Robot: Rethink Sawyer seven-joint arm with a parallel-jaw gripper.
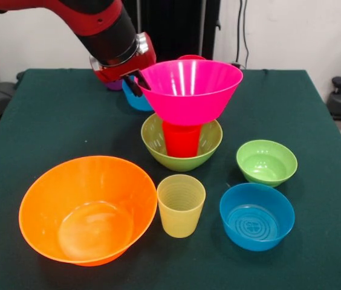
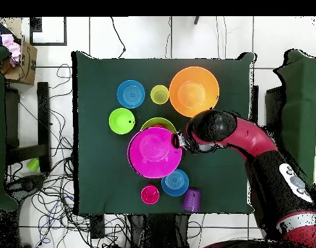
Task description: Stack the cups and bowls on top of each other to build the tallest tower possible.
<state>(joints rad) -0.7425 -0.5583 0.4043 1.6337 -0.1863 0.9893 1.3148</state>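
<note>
The tower stands mid-table: a medium lime green bowl holds a bright red cup, and a hot pink bowl sits upright on the cup. My gripper is at the pink bowl's rim, on its left in the front view; its grip is hidden. A large orange bowl, a ribbed yellow cup, a small green bowl and a blue bowl stand apart on the table.
On the robot's side of the tower stand a second blue bowl, a purple cup and a pinkish-red cup. The green table cloth ends at edges all round, with cables on the floor beyond.
</note>
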